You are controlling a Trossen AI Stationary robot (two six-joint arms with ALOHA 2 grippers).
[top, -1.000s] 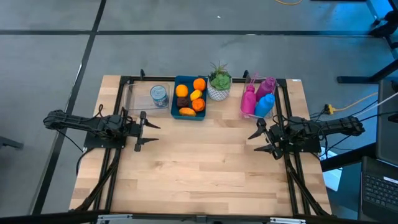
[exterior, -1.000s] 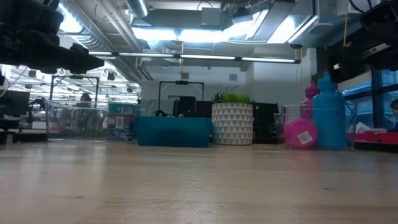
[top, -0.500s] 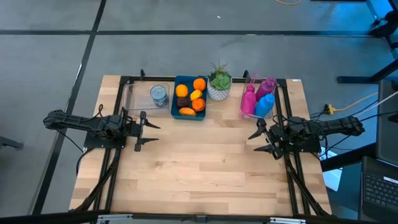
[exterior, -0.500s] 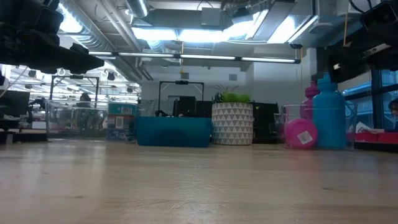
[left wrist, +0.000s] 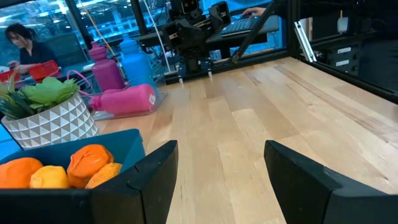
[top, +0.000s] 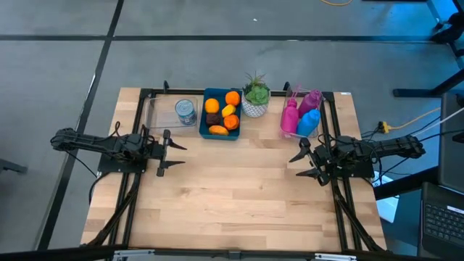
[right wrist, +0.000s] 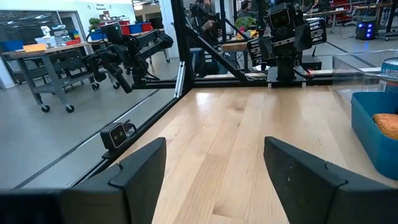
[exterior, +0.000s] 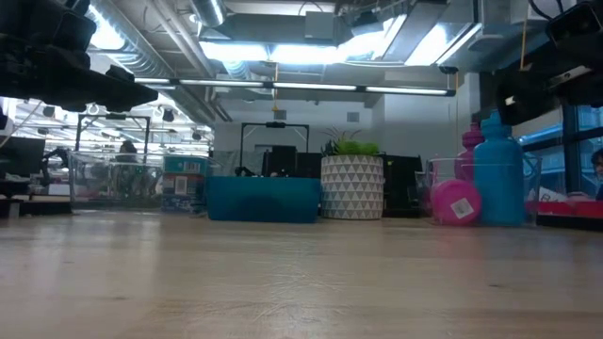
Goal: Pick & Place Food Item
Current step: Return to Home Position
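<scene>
Nothing has moved: left gripper (top: 171,154) and right gripper (top: 299,165) stay released, light blue tuna can (top: 185,111) in its transparent bin (top: 154,116), homing looks done

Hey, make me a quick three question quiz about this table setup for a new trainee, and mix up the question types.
1. True or false: the left pincer is shut on a can.
2. What stands between the blue tray and the bin of bottles? A) potted plant B) mug C) bowl
3. Fill in: the tuna can stands in the ___ clear bin.

Key
1. False: it is open and empty, like the right pincer.
2. A
3. left: the left clear bin, at the table's far edge.
</scene>
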